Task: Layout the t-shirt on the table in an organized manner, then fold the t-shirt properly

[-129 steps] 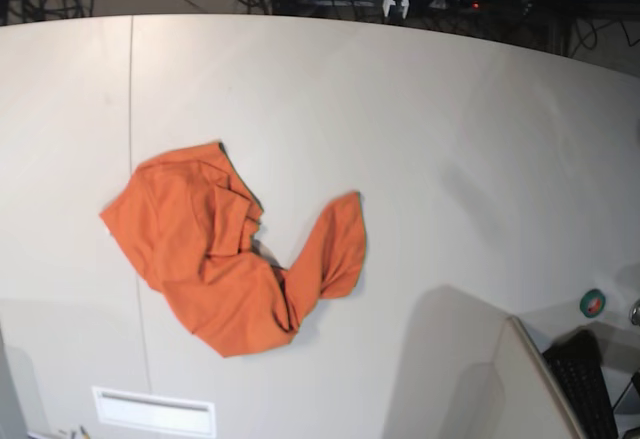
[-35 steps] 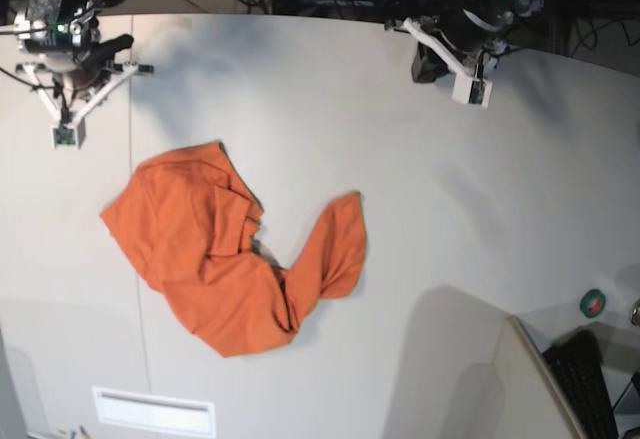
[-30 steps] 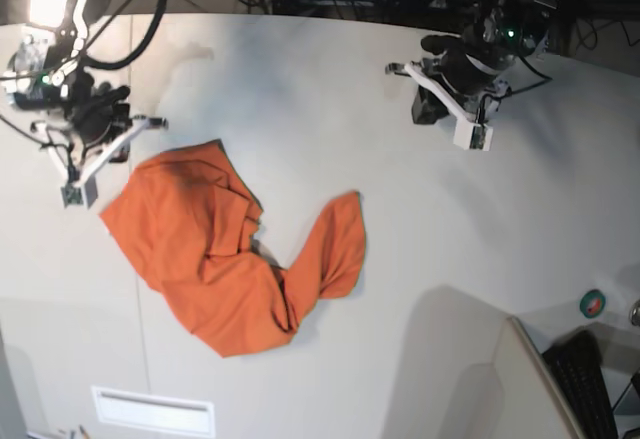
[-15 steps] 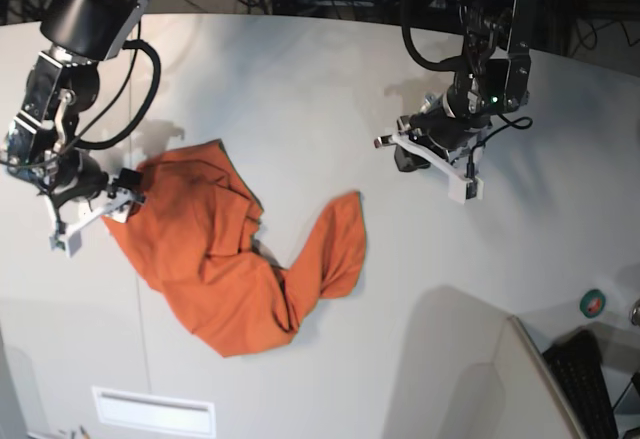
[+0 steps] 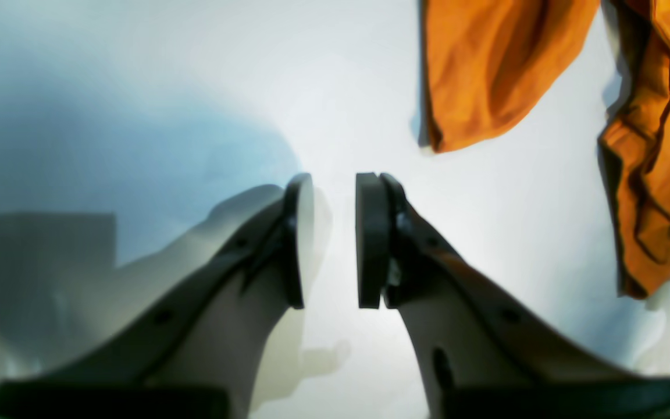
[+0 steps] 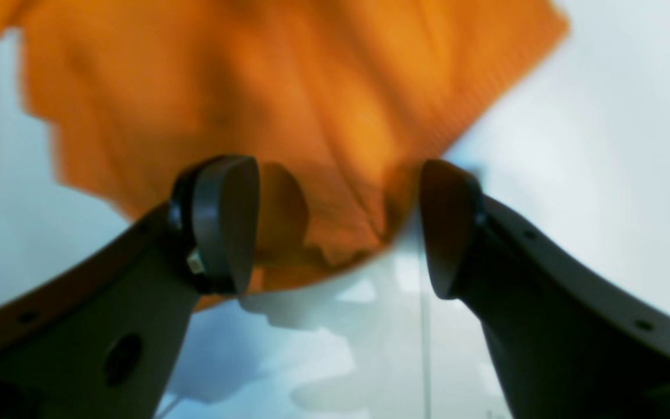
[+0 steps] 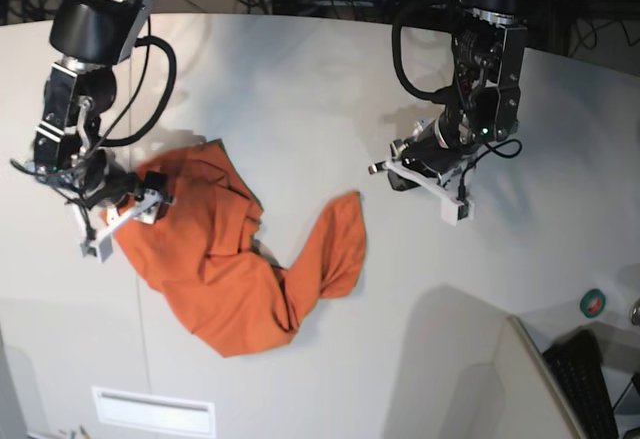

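Note:
The orange t-shirt point(image 7: 230, 269) lies crumpled on the off-white table point(image 7: 300, 89), left of centre, with one lobe reaching right. My right gripper point(image 7: 115, 227) is at the shirt's left edge. In the right wrist view it point(image 6: 335, 174) is wide open, with blurred orange cloth point(image 6: 253, 87) lying between and beyond the fingers. My left gripper point(image 7: 420, 184) hangs over bare table up and to the right of the shirt's right lobe. In the left wrist view it point(image 5: 335, 177) is open by a narrow gap and empty, with the cloth point(image 5: 486, 70) ahead to the right.
A thin dark seam point(image 7: 131, 79) runs down the table's left side. A green tape roll point(image 7: 593, 303), a keyboard point(image 7: 585, 379) and a pale panel point(image 7: 500, 379) sit at the front right. Cables and gear line the back edge.
Both arms came in from the back and moved toward the shirt. The right gripper reached its left edge and the left gripper moved toward its right lobe. The shirt has not moved.

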`<control>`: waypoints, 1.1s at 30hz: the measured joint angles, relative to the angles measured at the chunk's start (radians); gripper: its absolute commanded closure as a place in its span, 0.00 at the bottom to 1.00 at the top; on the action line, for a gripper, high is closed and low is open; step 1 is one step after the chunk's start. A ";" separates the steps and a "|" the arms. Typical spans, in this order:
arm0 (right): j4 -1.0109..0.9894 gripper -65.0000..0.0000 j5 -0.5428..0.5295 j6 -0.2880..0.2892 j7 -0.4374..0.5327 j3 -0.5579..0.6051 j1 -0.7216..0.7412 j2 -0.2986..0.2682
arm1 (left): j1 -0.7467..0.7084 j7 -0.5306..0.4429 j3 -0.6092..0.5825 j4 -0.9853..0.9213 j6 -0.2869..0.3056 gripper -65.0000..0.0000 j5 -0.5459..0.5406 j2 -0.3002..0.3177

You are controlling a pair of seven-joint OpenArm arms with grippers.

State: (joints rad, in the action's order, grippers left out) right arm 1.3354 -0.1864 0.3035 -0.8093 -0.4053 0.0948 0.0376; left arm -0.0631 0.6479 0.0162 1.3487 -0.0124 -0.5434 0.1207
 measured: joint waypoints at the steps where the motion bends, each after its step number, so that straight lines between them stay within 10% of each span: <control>1: 0.031 0.44 -0.002 -0.001 -0.002 0.019 -0.008 0.002 | 0.003 0.000 0.000 -0.009 0.001 0.81 0.000 0.000; 7: 0.068 0.44 0.005 -0.014 -0.001 0.135 -0.027 0.000 | 0.003 0.000 0.008 -0.029 0.002 0.81 0.007 0.014; 14: 0.065 0.44 0.000 -0.166 0.003 0.305 -0.055 -0.004 | -0.015 -0.004 0.011 -0.024 0.001 0.79 0.003 0.064; 22: 0.044 0.44 0.000 -0.256 0.050 0.321 -0.054 -0.028 | -0.023 -0.006 0.004 -0.022 0.001 0.36 0.003 0.054; 33: 0.101 0.44 0.098 -0.327 0.063 0.599 -0.061 -0.024 | -0.026 -0.008 0.012 -0.018 0.005 0.37 -0.004 0.021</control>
State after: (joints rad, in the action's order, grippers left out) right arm 1.4361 -0.0879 -0.0235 -0.7460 0.1940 0.0341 0.0139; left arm -0.0887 0.6399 0.0280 1.3304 -0.0071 -0.5472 0.1421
